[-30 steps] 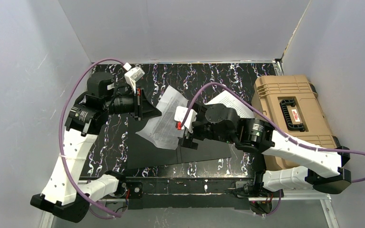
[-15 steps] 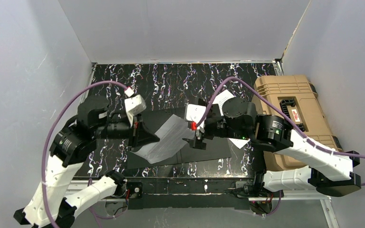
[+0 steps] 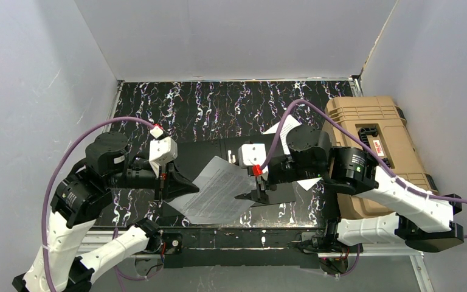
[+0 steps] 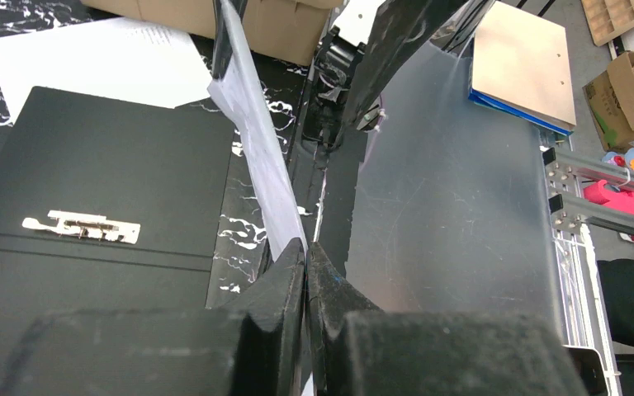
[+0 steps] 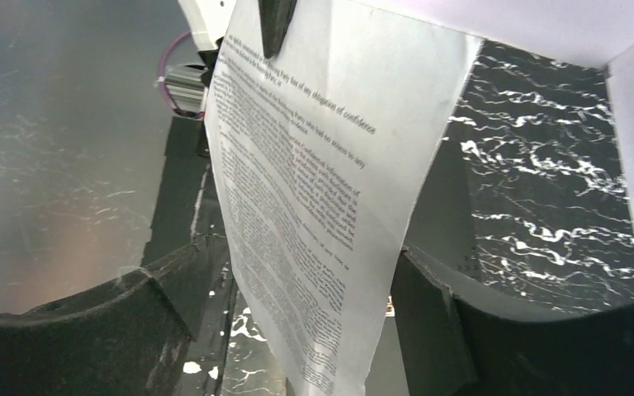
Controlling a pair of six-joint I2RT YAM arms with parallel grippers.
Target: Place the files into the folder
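Black marbled worktop (image 3: 219, 103) | we are pinching one sheet (image 3: 219, 194) by its edge in closed left fingers (image 4: 285, 276), above the open folder (image 3: 200, 155) | right fingers (image 5: 149, 305) are straddling its other end, open | step: we are carrying the sheet in; next, likely, closing the right fingers on it and letting go with the left.

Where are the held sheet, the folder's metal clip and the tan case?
held sheet (image 5: 314, 206), right wrist view, middle of the printed text.
metal clip (image 4: 81, 227), left wrist view, centre of the clip bar.
tan case (image 3: 348, 118), top external view, lid beside the black handle.
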